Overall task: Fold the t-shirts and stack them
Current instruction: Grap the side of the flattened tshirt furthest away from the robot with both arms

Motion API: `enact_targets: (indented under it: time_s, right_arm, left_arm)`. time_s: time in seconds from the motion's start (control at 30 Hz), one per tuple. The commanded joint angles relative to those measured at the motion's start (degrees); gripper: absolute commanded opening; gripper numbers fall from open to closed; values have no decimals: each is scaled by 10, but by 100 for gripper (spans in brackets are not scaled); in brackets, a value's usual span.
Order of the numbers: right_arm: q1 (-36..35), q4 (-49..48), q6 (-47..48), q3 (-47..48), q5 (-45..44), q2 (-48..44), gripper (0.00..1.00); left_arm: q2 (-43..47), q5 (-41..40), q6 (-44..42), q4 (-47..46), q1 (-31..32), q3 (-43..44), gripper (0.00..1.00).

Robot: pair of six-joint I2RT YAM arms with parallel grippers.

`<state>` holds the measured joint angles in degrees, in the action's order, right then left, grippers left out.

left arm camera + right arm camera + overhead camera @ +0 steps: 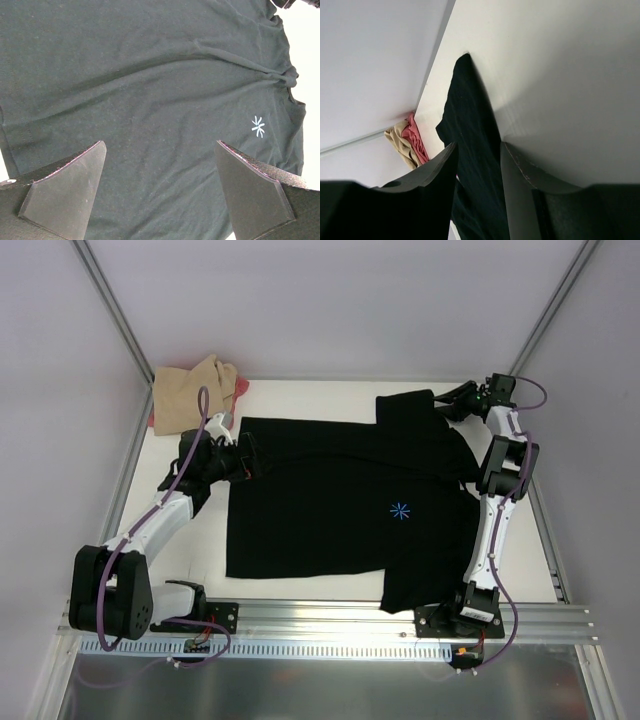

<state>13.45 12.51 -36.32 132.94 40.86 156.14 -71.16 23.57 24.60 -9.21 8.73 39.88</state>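
Well to the far left of the starburst [400, 510], I can see the tan t-shirt [185, 395] bunched in the table's [190, 540] back corner. The pink-red one [243, 388] peeks out from the side of it that faces the starburst.

Closer to the starburst, but left of it, my left gripper [160, 147] is over the hem end of the black t-shirt [320, 500]. Its jaws are spread wide with nothing between them. The wrist view looks straight down on flat cloth.

The black t-shirt lies open and face up. Its long axis runs left to right, with the hem away from the starburst on the left and the collar and sleeves just past it on the right.

Right of the starburst and farther back, my right gripper [479, 147] sits at the far sleeve. Its jaws are drawn in around a raised ridge of black cloth that fills the gap between them. I cannot tell whether that is a firm pinch.

As I judge it, the coming fold turns on the far long edge. Each arm is nearest its own end of that edge, so the left needs to come down onto the hem corner before anything is lifted.
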Motion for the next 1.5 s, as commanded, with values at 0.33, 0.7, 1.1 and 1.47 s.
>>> enact_targets:
  time_s: [0.33,0.7,1.1,1.47]
  right_arm:
    - [-20,118,64,-30,27,-17,17]
    - [-19,88,94,-123,6,-99,0]
    - [9,1,116,-232,-113,-268,0]
    - [10,-9,112,-266,-100,-311,0]
  left_arm:
    - [12,7,4,-35,12,-16,92]
    - [1,-4,2,-47,12,-28,92]
    - [7,-2,4,-51,12,-42,92]
    - [0,2,5,-56,13,-45,92]
